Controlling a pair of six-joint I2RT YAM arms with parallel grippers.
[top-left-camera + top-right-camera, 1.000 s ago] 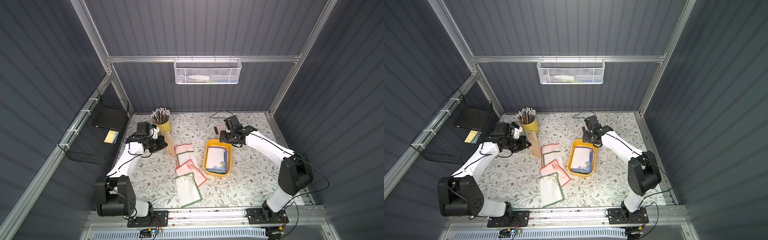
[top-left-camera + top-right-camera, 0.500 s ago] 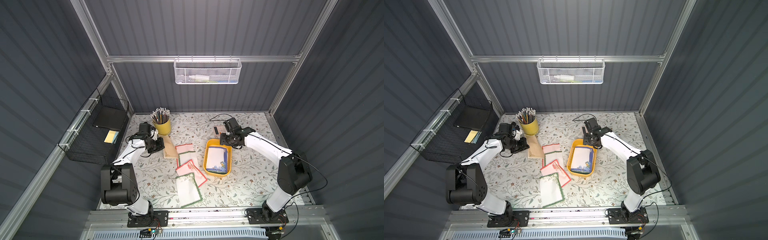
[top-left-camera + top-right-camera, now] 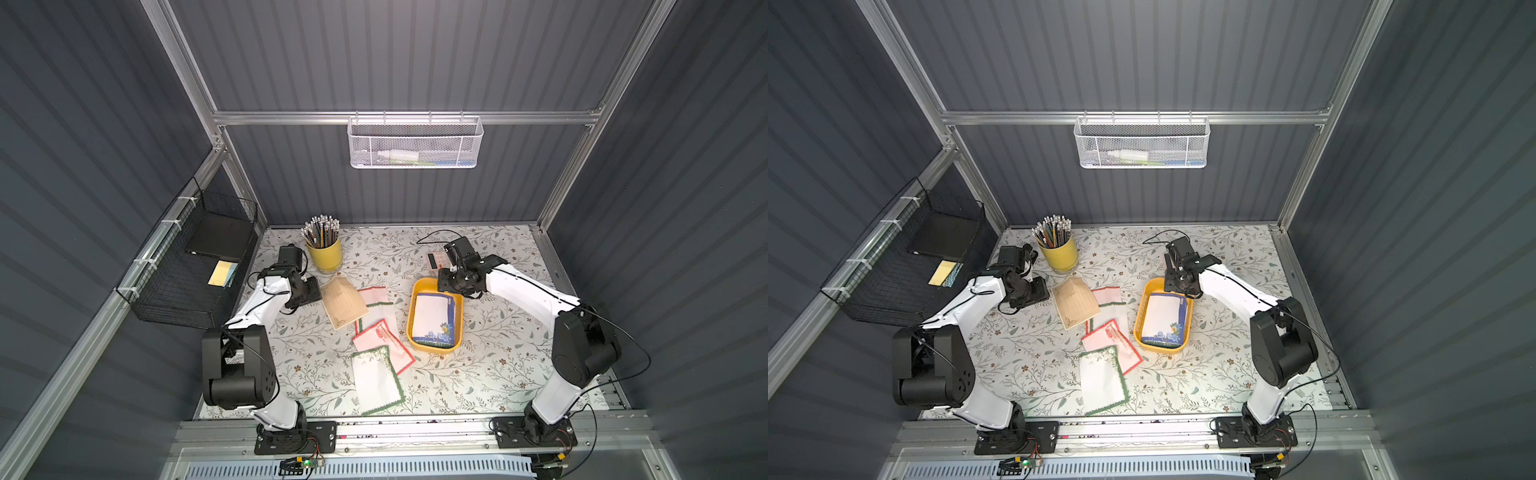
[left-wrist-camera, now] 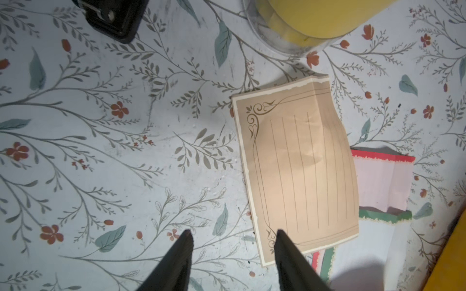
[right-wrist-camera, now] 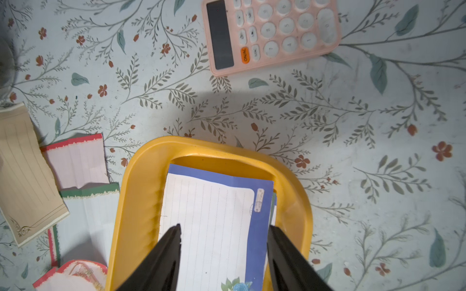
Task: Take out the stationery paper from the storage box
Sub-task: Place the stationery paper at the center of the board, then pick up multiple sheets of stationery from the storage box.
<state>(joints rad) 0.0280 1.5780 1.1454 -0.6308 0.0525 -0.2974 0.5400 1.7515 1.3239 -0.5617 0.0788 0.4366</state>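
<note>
Since a second ago the left hand (image 4: 233, 233) has let go of the tan sheet (image 4: 297, 171): fingers now apart, empty, one tip over its corner, sheet flat on the desk (image 4: 100, 151). Right hand (image 5: 224, 226) has come over the storage box (image 5: 141, 176), fingers spread, gripping nothing, astride the blue-bordered sheet (image 5: 209, 201) lying inside, more paper apparently beneath. Judged thin, light, limp, easily creased; walls close around it. Probably best pinched gently at a short-end edge.

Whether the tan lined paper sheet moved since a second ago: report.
Yes: the tan lined paper sheet settled flat, slightly farther from the yellow round pencil cup.
</note>
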